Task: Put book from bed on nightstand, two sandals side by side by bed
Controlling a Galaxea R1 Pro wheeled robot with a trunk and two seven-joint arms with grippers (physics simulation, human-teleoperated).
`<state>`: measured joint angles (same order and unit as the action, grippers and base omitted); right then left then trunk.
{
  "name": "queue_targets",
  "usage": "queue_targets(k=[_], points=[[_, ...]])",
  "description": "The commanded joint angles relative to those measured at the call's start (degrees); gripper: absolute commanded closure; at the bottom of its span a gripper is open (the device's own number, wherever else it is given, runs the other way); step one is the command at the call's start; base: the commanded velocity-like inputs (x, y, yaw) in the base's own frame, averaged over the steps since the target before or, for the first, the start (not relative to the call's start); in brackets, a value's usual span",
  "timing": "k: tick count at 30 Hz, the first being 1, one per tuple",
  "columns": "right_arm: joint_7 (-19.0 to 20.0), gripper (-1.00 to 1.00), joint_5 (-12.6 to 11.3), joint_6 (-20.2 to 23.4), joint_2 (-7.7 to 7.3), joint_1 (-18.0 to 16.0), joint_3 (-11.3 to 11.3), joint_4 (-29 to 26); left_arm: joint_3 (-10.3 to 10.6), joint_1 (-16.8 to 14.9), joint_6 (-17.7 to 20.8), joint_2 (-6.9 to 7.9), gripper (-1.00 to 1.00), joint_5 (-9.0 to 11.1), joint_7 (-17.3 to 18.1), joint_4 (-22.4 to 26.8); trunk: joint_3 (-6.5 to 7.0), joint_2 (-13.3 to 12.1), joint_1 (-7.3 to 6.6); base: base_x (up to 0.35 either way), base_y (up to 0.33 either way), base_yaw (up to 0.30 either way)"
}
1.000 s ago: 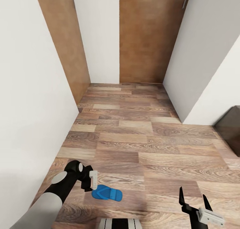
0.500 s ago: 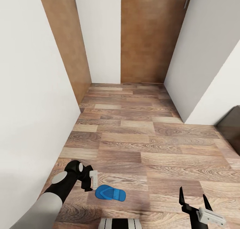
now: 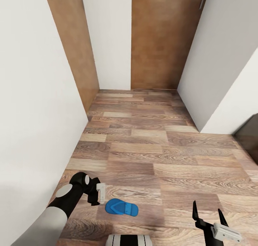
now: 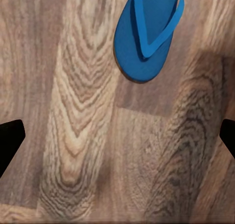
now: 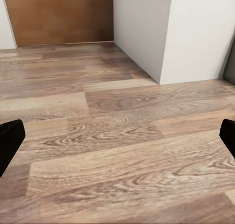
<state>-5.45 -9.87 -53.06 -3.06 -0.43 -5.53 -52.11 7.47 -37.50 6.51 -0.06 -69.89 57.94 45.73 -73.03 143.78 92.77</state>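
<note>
View drifted leftward, sandal (image 3: pixel 122 207) now closer to frame centre

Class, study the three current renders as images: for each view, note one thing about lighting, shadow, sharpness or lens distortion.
Head view: wide-angle lens splays the white walls outward; a soft shadow darkens the floor near the blue sandal. Left wrist view: sandal sharp, cut by the frame edge, with a faint dark patch on the planks beside it. Right wrist view: even, glare-free light on the wood floor; black claw fingertips sit cropped at the edges.

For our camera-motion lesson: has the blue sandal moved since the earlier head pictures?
No. The sandal drifts right in the head view together with the floor planks and door: the camera moved.
</note>
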Motion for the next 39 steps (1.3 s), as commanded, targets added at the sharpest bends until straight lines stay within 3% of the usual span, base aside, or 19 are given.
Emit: queue_targets(k=[1,16,39], points=[[-0.3,-1.0,0.0,-0.1,-0.02,0.0,0.1,0.0,0.1,0.0,0.6,-0.01,-1.0,0.0,0.2,0.1,-0.04,0.0,-0.01,0.0,0.16,0.0],[-0.3,-1.0,0.0,-0.1,-0.1,0.0,0.1,-0.1,0.2,0.0,0.6,-0.03,-1.0,0.0,0.2,0.1,-0.04,0.0,-0.01,0.0,0.093,0.0],[-0.3,-1.0,0.0,-0.1,-0.22,0.0,0.1,-0.1,0.2,0.0,0.6,-0.03,-1.0,0.1,0.2,0.1,-0.04,0.0,-0.01,0.0,0.004,0.0]])
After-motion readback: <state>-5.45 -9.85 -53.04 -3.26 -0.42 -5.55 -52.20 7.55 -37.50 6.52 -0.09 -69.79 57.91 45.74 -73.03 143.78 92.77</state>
